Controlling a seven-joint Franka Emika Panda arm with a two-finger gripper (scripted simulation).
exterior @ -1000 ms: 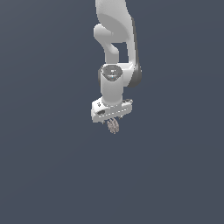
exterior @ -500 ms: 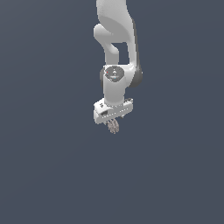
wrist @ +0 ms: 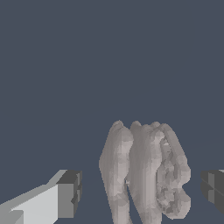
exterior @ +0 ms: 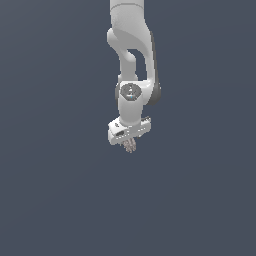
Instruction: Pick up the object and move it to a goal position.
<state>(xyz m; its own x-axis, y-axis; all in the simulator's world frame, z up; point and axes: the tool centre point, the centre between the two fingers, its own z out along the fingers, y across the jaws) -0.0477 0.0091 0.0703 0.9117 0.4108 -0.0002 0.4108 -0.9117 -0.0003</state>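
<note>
The arm has moved since the earlier frames: it (exterior: pixel 131 60) hangs a little lower. Gripper (exterior: pixel 130 144) points down; object (exterior: pixel 131 146) sits between its fingers just under the white bar. Wrist view shows the ribbed grey-brown lump (wrist: pixel 144 175) with gaps to both fingertips (wrist: pixel 70 194), so contact unclear; cannot tell if gripped. Long axis runs along the fingers, crosswise to the closing line

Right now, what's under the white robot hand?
A tiny ribbed grey-brown lump hangs just under the gripper, between its jaws. Below that, only plain dark background. Whether the jaws touch it is unclear.
</note>
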